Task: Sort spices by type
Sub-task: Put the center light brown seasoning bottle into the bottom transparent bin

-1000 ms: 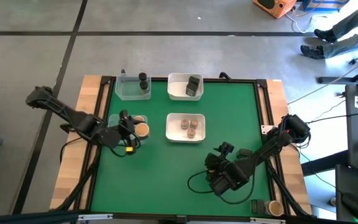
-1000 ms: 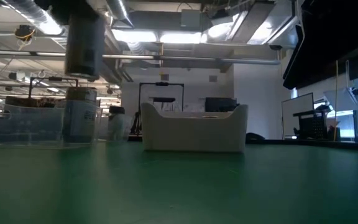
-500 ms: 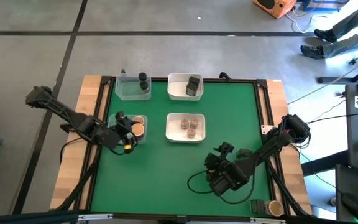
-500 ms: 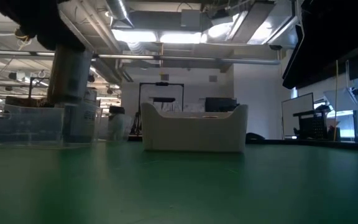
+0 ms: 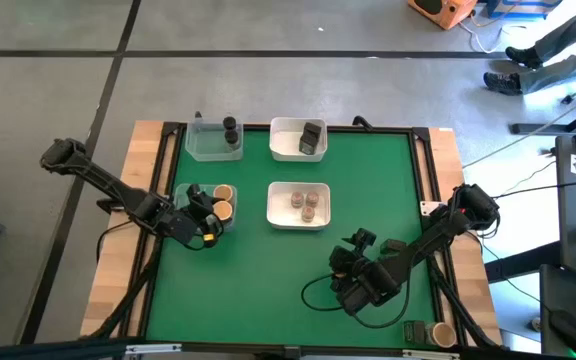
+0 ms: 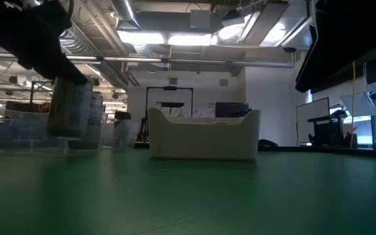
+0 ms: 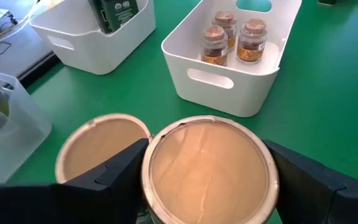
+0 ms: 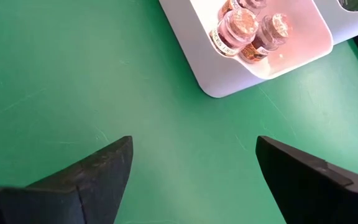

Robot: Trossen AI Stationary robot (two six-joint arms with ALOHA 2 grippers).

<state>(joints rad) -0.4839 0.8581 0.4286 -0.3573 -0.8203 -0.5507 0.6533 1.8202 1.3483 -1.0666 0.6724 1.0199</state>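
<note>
My left gripper (image 5: 216, 211) stands at the table's left side, shut on a wide tan-topped round jar (image 7: 207, 162). That jar also shows in the low view (image 6: 70, 108), down among the walls of a clear tub (image 6: 18, 130). A second tan-topped jar (image 7: 101, 149) stands right beside it. My right gripper (image 5: 360, 283) waits open above the green mat near the table's near right part, touching nothing. Small brownish jars (image 7: 235, 40) stand in the middle white tray (image 5: 298, 215). A dark grey tin (image 5: 312, 137) sits in the far white tray. My left gripper pinches the tan-topped jar between its two fingers (image 7: 114, 174), on the jar's round side (image 7: 151, 193) just under the lid. The fingers come slanting down from the table's left. The jar stays nearly upright; whether its base rests on anything I cannot tell.
A clear tub (image 5: 213, 145) at the far left holds black cylinders (image 5: 230, 130). Another dark tin (image 5: 414, 332) and a tan-topped jar (image 5: 443, 333) lie on the mat at the near right corner. Bare green mat (image 5: 268, 280) spreads across the near half.
My left gripper has gone down and slightly toward the table's left edge, carrying the tan-topped jar from well above the clear tub to low among its walls, beside the other tan-topped jar. It has stayed shut on the jar.
</note>
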